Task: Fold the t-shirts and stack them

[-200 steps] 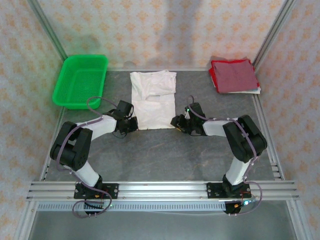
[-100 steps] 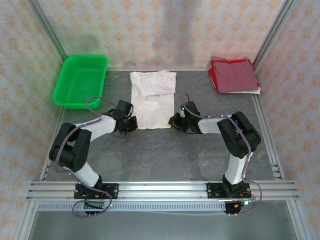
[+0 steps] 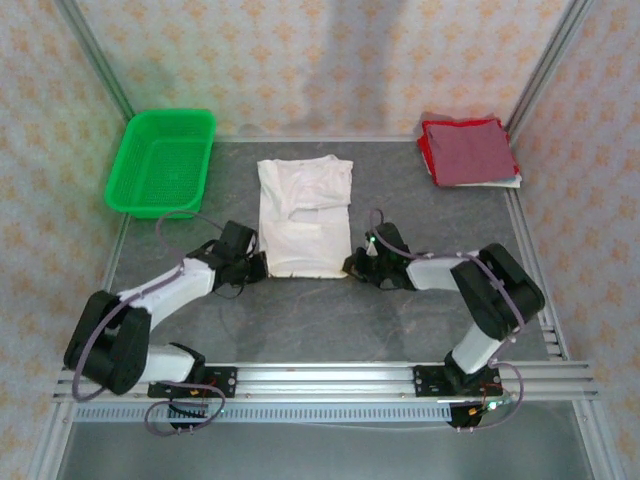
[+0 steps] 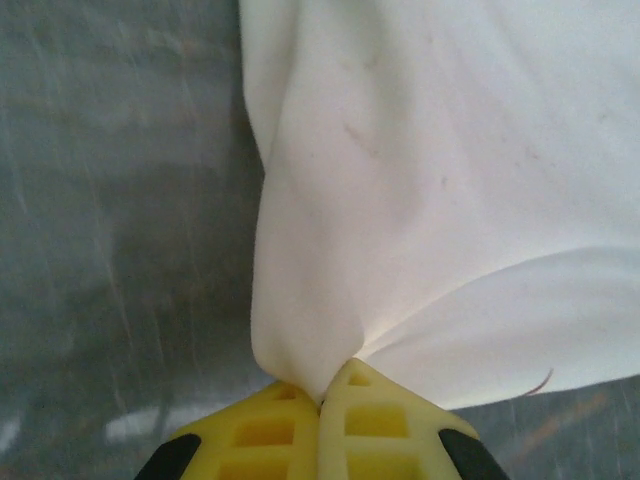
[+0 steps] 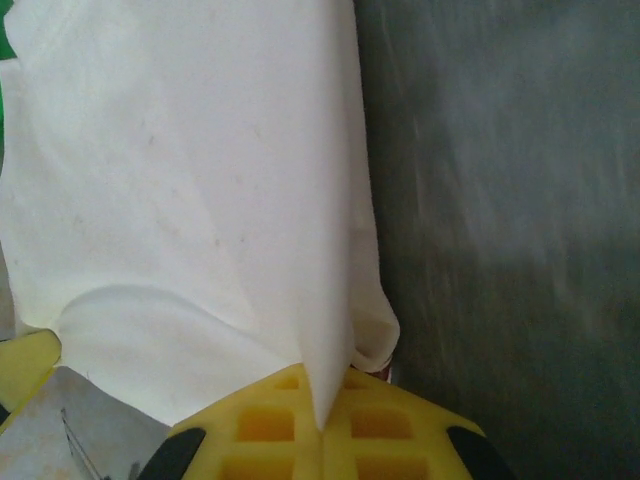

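**As its near corners are pinched, the soft white cloth t-shirt [image 3: 303, 215] lies partly folded**

Where the shirt's near edge ends, the left pincer [image 4: 322, 398] is squeezed tight on the near left corner. The right pincer [image 5: 320, 420] is squeezed tight on the near right corner. The shirt lies in the middle of the grey surface [image 3: 400, 310]. The folded dark red cloth t-shirt [image 3: 468, 152] sits at the far right, well apart.

Green mesh basket [image 3: 160, 162] sits upright in the table's far-left corner, just beside the left frame post [image 3: 95, 60]. Grey mottled tabletop [image 3: 420, 300]. Aluminium rail [image 3: 330, 378] runs across the near edge. Patterned beige walls [image 3: 300, 60] stand behind and on both sides. Wrist views show a blurred grey surface, probably the same tabletop.
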